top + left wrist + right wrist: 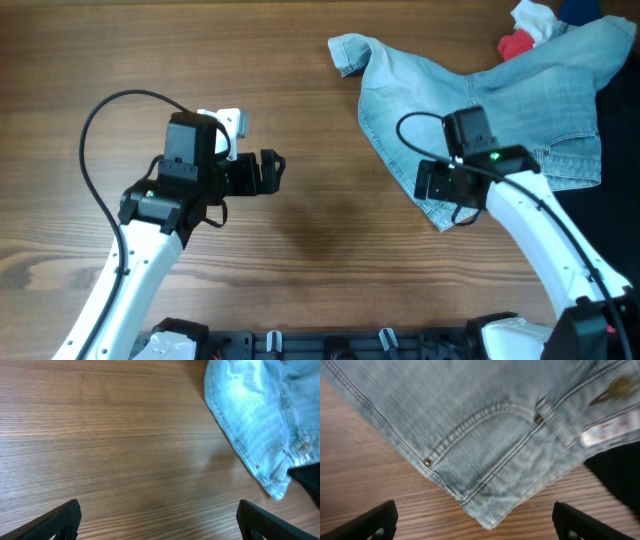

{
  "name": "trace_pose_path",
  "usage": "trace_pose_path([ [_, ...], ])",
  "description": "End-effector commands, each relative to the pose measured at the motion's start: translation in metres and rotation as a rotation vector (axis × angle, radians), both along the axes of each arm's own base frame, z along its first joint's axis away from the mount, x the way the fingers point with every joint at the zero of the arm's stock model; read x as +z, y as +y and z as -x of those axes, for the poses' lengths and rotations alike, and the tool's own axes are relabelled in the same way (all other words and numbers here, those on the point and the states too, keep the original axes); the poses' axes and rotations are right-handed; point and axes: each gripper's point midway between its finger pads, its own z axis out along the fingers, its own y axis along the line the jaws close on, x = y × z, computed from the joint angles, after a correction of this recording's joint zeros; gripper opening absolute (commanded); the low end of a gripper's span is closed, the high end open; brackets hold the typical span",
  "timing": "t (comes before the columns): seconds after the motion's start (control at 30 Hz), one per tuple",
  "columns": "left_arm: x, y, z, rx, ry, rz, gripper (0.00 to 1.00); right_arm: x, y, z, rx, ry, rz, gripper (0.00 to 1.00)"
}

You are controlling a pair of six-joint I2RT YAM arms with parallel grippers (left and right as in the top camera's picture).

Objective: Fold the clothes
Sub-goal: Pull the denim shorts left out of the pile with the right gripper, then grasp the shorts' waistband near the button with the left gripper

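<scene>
Overhead, we see the denim shorts (500,90) lying rumpled and unfolded at the far right of the wooden table (300,60). Their right edge rests against a black garment (620,180), with red cloth (514,46) and white cloth (533,18) just beyond. Our right gripper (472,527) hangs over the shorts' near corner, fingers spread wide, gripping nothing. Our left gripper (272,172) hovers above bare wood, well apart from the denim, fingers likewise spread and empty.

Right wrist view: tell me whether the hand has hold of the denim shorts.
No: the right hand is open, fingers wide apart, and the denim shorts lie on the table with neither finger touching them.
</scene>
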Motion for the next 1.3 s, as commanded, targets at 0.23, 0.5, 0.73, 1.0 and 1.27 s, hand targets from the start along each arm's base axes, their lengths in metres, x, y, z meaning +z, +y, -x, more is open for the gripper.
trace_pose_path([
  [0.23,0.005,0.009,-0.009,0.069,-0.025,-0.03,1.0,-0.06,-0.005,0.03,0.001,0.025,0.0,1.0],
  [0.5,0.005,0.009,-0.009,0.069,-0.025,-0.03,1.0,-0.07,-0.006,0.037,-0.017,0.025,-0.006,0.57],
  [0.73,0.005,0.009,-0.009,0.069,-0.026,-0.03,1.0,-0.069,0.009,0.032,0.001,0.01,-0.089,0.04],
  [1.0,0.007,0.012,-0.013,0.083,-0.041,-0.043,1.0,-0.047,0.053,0.021,0.124,-0.003,-0.261,0.04],
  [1.27,0.03,0.042,-0.033,0.186,-0.147,-0.025,1.0,0.026,0.152,-0.008,0.374,-0.172,-0.339,0.04],
])
